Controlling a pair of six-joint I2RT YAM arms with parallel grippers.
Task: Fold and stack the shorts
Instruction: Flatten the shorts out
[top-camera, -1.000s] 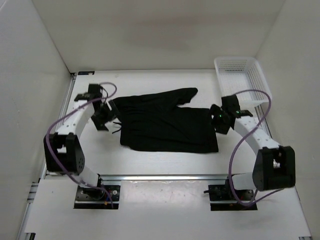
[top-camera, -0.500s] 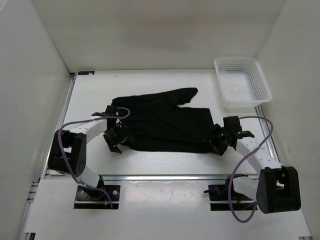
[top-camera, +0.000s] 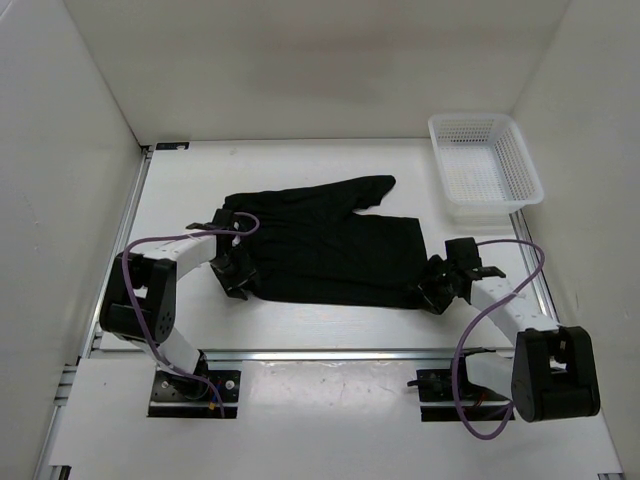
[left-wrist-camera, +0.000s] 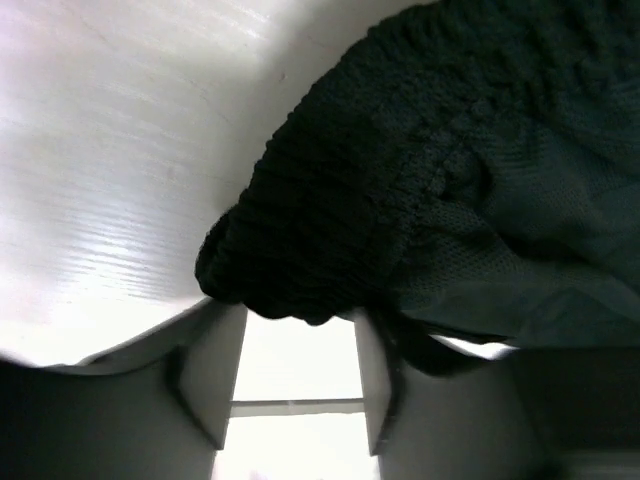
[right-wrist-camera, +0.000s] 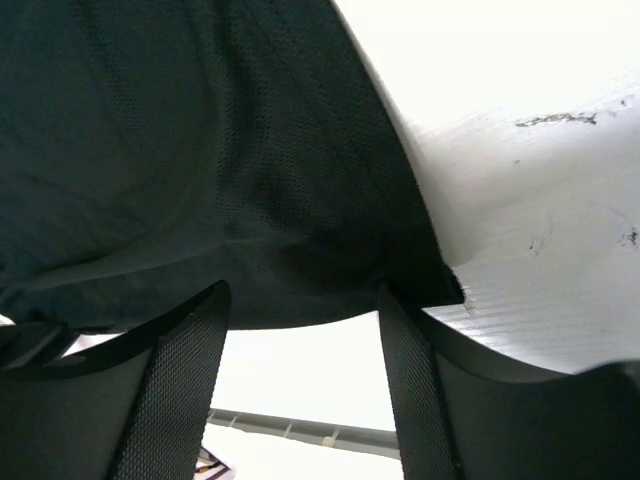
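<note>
The black shorts (top-camera: 330, 250) lie flat in the middle of the table, one leg reaching toward the back right. My left gripper (top-camera: 236, 277) is at the near left corner of the shorts. In the left wrist view it (left-wrist-camera: 295, 315) is open, with the bunched waistband corner (left-wrist-camera: 320, 230) lying at its fingertips. My right gripper (top-camera: 436, 291) is at the near right corner. In the right wrist view it (right-wrist-camera: 300, 300) is open, and the hem of the shorts (right-wrist-camera: 250, 200) lies across the gap at the fingertips.
A white mesh basket (top-camera: 512, 150) stands at the back right, apart from the shorts. White walls close in the table on the left, back and right. A metal rail (top-camera: 330, 353) runs along the near edge.
Both arms have swung down from the far sides of the shorts to its near corners. In the last half second each gripper edged inward onto the cloth edge. The shorts have not visibly moved.
</note>
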